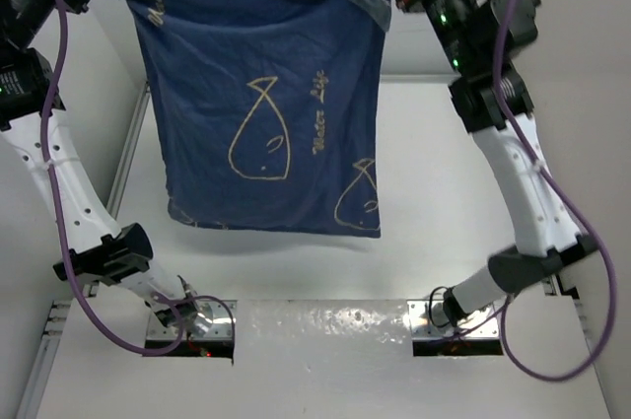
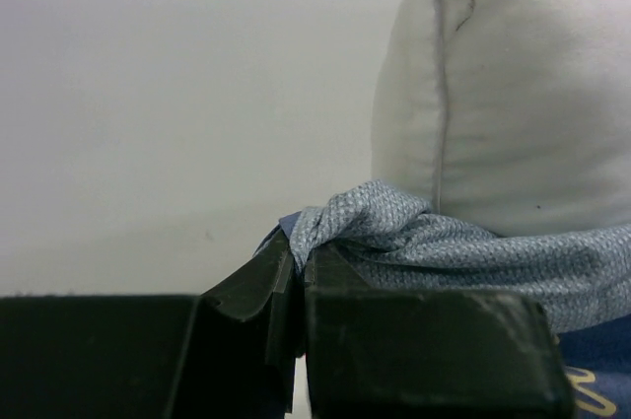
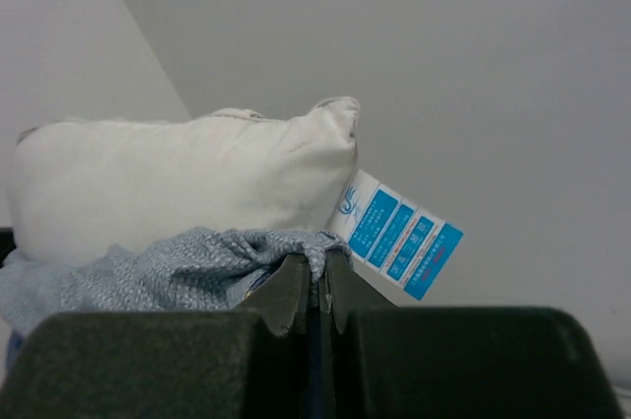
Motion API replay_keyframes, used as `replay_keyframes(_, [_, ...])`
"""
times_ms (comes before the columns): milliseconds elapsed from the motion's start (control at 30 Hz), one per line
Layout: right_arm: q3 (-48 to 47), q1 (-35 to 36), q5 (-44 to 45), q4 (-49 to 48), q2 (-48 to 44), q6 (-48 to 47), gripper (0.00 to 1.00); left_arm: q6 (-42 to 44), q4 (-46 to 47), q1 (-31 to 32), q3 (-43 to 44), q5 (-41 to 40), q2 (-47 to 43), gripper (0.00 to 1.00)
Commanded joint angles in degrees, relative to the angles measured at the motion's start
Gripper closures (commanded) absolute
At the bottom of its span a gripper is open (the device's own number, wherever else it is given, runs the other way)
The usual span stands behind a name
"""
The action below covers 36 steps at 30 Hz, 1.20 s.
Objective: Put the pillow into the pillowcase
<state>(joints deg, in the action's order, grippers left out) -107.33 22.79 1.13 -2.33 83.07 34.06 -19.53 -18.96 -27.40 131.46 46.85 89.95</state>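
Clamps pillowcase [image 1: 261, 113] hem in left gripper [image 2: 299, 271] and right gripper [image 3: 322, 276], hung beneath them so pillow [image 2: 513, 94] above can sink in

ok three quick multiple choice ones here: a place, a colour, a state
1. Where is the pillow? A) apart from the pillowcase B) sticking out of its open top C) fully hidden inside
2. The tag on the pillow corner is: A) blue and white B) red C) green
3. The left pincer is: A) wide open B) out of view C) shut on the pillowcase rim

Key: B, it rises above the bunched rim; A, blue panels on white; C, its tips pinch the cloth.
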Motion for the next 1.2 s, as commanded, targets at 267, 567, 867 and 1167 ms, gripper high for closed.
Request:
replay_keyframes(267, [-4.14,-2.04,9.62,-23.04,-4.18,-4.37,1.00,5.46,12.49,-2.40,15.63,-14.88,-0.64,1.00])
replay_keyframes(567, [6.10,-1.96,4.50,-8.42,-2.18,2.97,1.00,15.67,-14.17,3.23,0.18,-9.49,-2.62,1.00])
replay_keyframes(867, [-8.61,-1.96,7.85,-35.75,-9.92,-3.82,1.00,-3.85,29.53,-7.67,29.29,-13.11,0.55,1.00])
replay_keyframes(1167, [-15.73,-1.96,5.03,-15.35,-1.33,-0.06,1.00,-10.80,29.87,-7.76,9.10,-5.55,-4.08,1.00])
